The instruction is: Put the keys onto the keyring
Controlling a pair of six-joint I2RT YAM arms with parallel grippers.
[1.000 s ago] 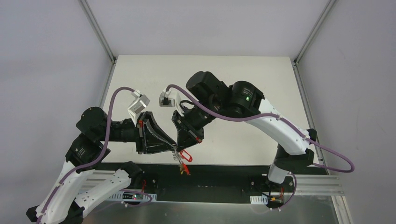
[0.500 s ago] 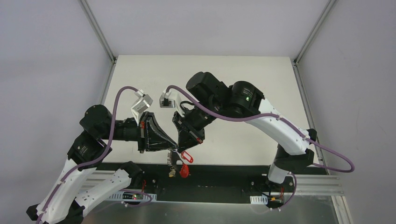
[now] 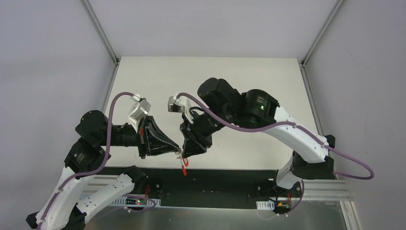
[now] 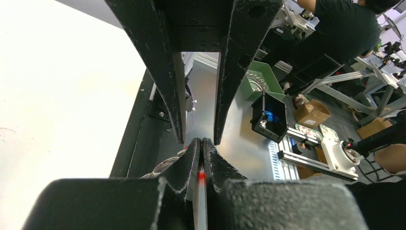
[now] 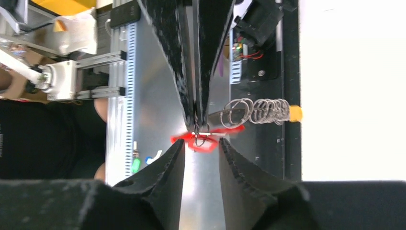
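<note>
My left gripper (image 3: 177, 152) (image 4: 201, 143) is shut on a thin silvery wire ring, with a spot of red at the tips. A red tag (image 3: 184, 165) (image 5: 203, 143) hangs just below that grip. Silvery wire rings (image 5: 261, 111) (image 4: 160, 167) and a small yellow tag (image 5: 295, 113) trail off beside it. My right gripper (image 3: 186, 153) (image 5: 201, 146) faces the left one tip to tip and stands open, its fingers either side of the red tag without touching it. How many keys hang in the bunch is hidden.
Both grippers hover over the near edge of the white table (image 3: 215, 81), above the black base strip (image 3: 230, 175). Aluminium frame posts (image 3: 100, 33) rise at the back corners. A slotted metal rail (image 3: 325, 190) runs along the front.
The left gripper closed on the wire ring and the right gripper opened and let go. The hanging bunch swung in under the left tips, and the red tag now shows edge-on.
</note>
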